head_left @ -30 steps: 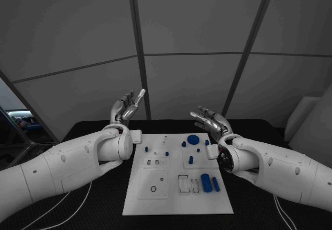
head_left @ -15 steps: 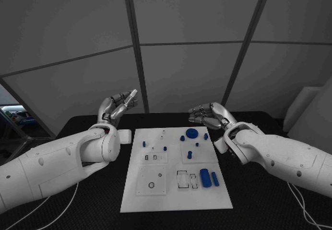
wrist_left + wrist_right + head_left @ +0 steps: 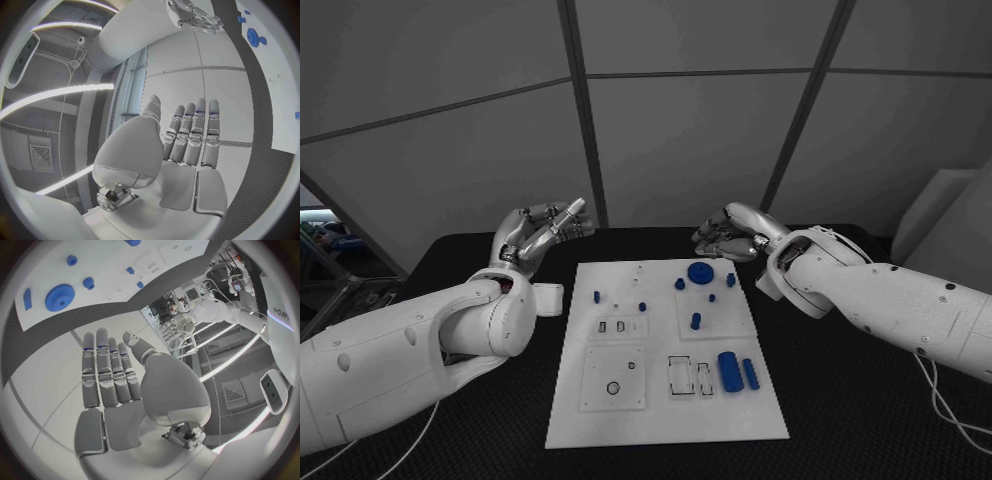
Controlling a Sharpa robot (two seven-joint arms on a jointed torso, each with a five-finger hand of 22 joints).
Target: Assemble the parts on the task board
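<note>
I see the task board (image 3: 668, 400), a flat white plate, lying lengthwise away from me in the middle of the black table (image 3: 877, 400), with the small blue parts scattered over its far and right portions: a round toothed blue gear (image 3: 701, 271) near the far edge, and a long blue cylinder (image 3: 730, 370) beside a slimmer blue bar (image 3: 750, 374), both with their long axes running along the board. My right hand (image 3: 730, 237) hovers just past the board's far right corner, close above the gear, so I judge it nearer to the parts than the left. Its fingers are partly bent, side by side, holding nothing. My left hand (image 3: 538, 232) is raised off the board's far left corner, also partly closed and empty. The parts look like smooth matte plastic; the table surface is finely textured.
</note>
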